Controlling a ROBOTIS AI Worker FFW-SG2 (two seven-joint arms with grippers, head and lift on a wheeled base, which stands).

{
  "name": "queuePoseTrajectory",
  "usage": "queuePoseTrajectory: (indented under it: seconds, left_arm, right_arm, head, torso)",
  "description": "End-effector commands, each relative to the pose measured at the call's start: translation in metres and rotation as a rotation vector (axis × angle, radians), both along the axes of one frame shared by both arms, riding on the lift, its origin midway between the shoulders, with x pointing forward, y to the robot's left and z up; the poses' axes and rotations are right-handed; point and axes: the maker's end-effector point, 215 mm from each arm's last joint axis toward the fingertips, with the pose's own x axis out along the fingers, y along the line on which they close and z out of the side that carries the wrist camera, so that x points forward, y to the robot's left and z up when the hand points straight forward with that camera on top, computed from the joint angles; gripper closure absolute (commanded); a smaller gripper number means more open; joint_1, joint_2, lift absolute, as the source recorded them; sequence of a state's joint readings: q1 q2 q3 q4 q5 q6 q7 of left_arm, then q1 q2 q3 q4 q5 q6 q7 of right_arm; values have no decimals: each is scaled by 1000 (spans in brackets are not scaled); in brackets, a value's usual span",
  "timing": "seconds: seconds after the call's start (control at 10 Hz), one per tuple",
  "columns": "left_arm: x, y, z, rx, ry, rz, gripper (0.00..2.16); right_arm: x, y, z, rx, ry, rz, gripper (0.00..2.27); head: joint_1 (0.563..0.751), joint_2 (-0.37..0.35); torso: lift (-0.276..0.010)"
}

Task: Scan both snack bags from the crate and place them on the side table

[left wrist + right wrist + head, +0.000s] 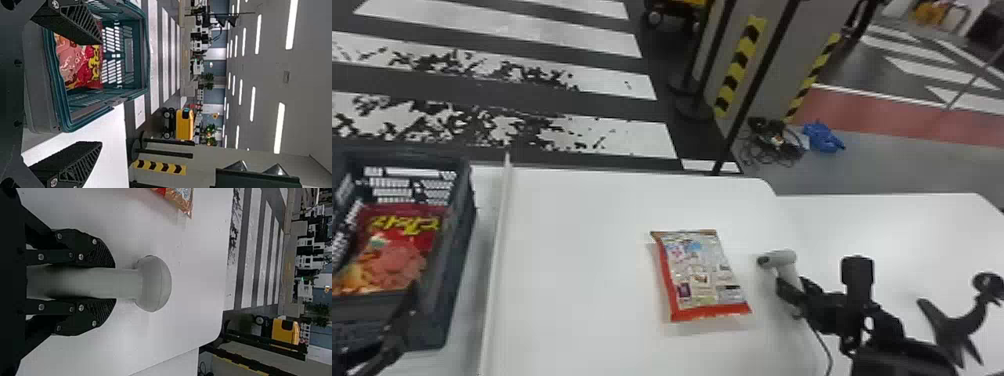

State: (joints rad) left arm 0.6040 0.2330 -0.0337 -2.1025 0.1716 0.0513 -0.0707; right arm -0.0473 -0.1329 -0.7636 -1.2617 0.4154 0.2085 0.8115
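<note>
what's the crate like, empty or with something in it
Not empty: a red snack bag lies inside the crate, within its walls. The other bag is out on the white table.

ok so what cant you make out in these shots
- Crate: head view, left side cut off by the edge
- Crate bag: left wrist view, partly behind the left gripper
- Scanner handle: head view, lower part behind the right gripper
- Loose bag: head view, downward face hidden beneath it, fine print too small
</note>
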Motion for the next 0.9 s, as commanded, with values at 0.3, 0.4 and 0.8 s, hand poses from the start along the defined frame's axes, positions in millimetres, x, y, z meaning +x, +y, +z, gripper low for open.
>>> queuePoseTrajectory:
  seconds: [0.3, 0.4, 0.8]
  left_arm:
    - [2, 2, 1, 2, -4, 3, 87]
    - [3, 2, 0, 1, -2, 4, 87]
    - [7, 3, -3, 0, 0, 7, 87]
  right_arm:
    - [-7, 19, 34, 35, -76, -18, 2243]
    - [-10, 29, 46, 68, -81, -12, 2240]
    - [-28, 49, 70, 146, -3, 3, 2243]
  head:
    - [695, -350]
    - [695, -350]
    - [695, -350]
  torso:
    - [-98]
    - [-98]
    - [-98]
